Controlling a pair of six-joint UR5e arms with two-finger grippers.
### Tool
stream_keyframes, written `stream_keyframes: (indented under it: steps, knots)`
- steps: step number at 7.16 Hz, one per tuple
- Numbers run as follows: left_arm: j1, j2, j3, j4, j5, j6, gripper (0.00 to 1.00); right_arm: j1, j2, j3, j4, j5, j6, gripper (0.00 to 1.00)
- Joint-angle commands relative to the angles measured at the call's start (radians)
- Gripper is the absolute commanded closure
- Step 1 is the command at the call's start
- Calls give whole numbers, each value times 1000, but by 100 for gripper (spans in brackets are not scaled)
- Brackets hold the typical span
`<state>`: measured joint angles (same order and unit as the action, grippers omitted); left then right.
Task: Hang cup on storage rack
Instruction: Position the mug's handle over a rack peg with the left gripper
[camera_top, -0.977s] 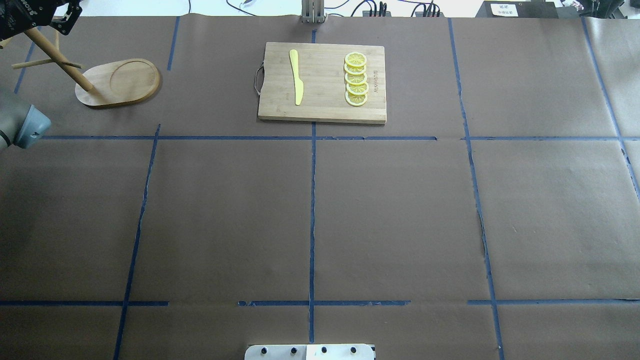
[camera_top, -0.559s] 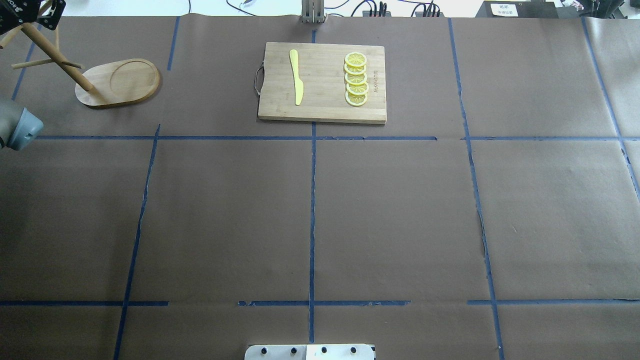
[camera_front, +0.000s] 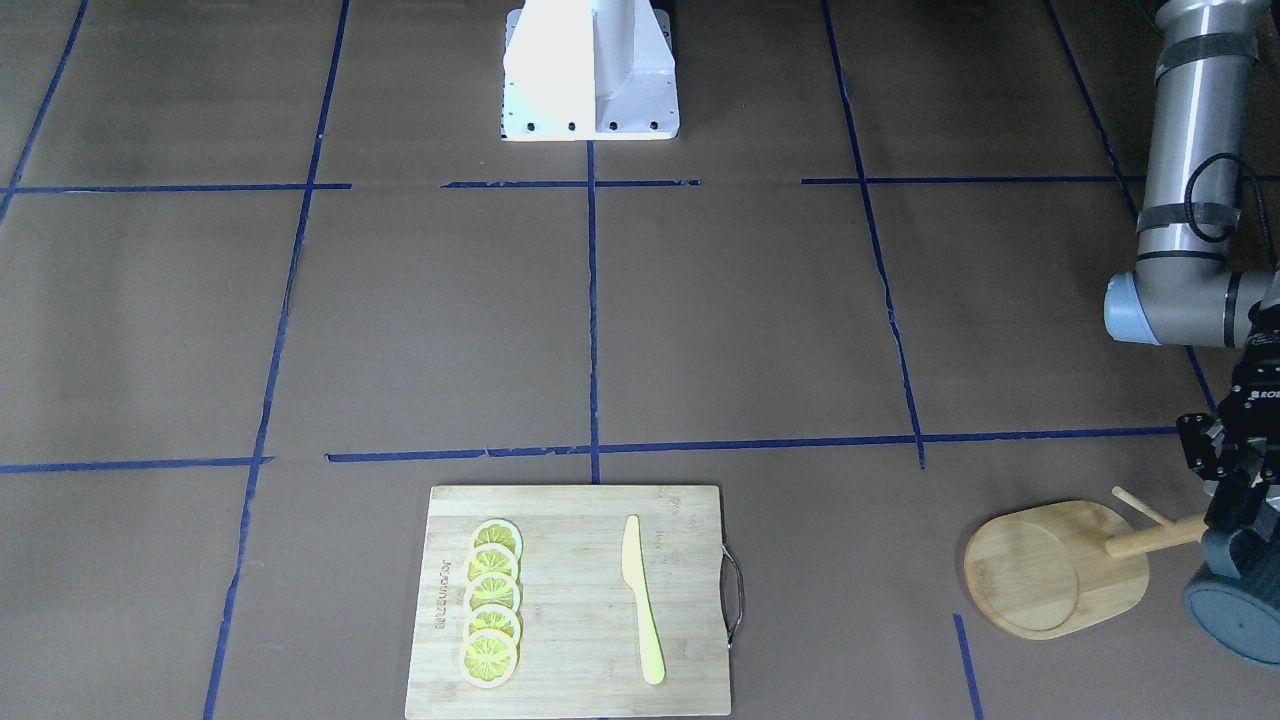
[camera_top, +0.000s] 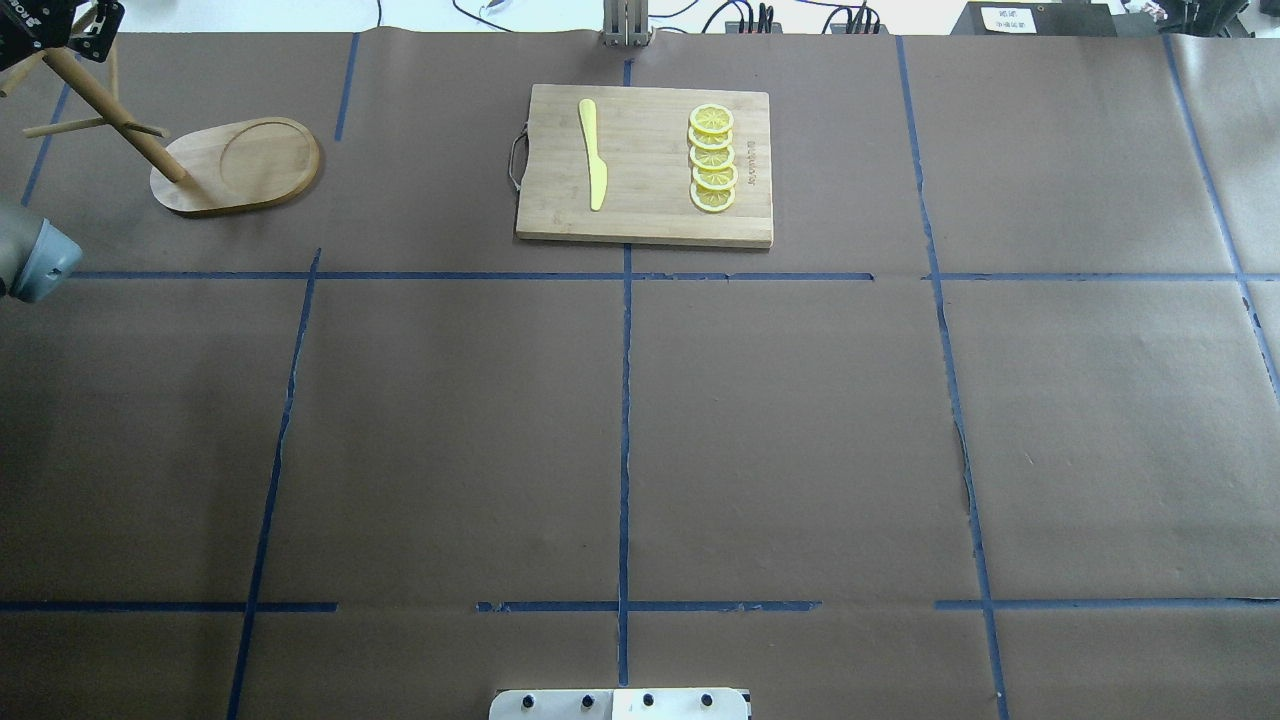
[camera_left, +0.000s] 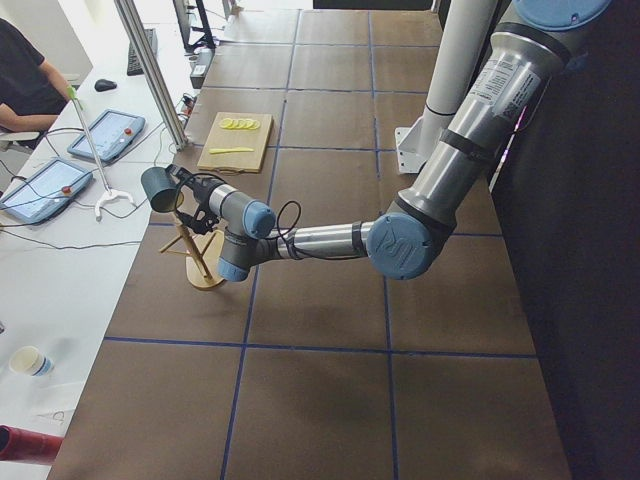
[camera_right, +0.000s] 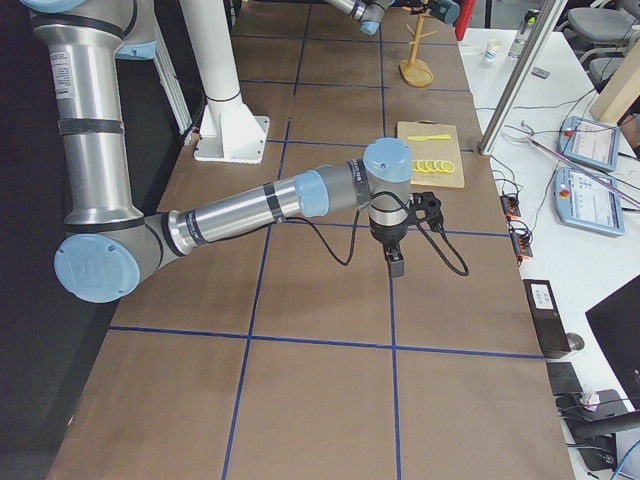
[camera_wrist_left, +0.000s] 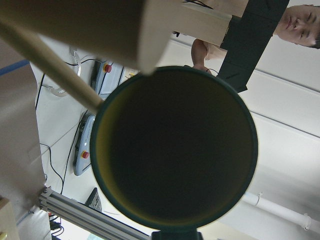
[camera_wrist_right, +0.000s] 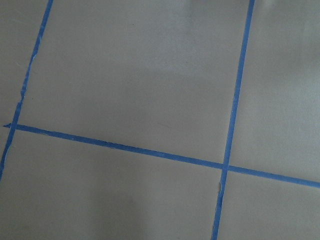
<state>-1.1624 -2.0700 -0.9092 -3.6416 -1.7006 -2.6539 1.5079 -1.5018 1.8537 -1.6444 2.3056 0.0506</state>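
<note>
Left tool (camera_front: 1235, 512) shifted leftward | seemingly grasping cup (camera_wrist_left: 175, 150): dark rim, yellow-green inside | right tool (camera_right: 397, 267) state unclear

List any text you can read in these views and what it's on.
"ROB", cut off by the frame edge: on the left gripper.
Too small to read: engraved brand along one edge of the board.
Blurred: white label on the black box.
Too small to read: sticker on the right arm.
No lettering shows on the cup.
</note>
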Motion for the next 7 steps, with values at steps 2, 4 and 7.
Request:
stream_keyframes:
  steps: [2, 4, 7]
  knots:
    - [1, -18, 1, 1, -1, -8, 100, -2, 0, -2, 0, 0, 0, 0]
    - [1, -35, 1, 1, 1, -8, 100, -2, 0, -5, 0, 0, 0, 0]
    - [3, -42, 32, 3, 12, -8, 100, -2, 0, -5, 0, 0, -2, 0]
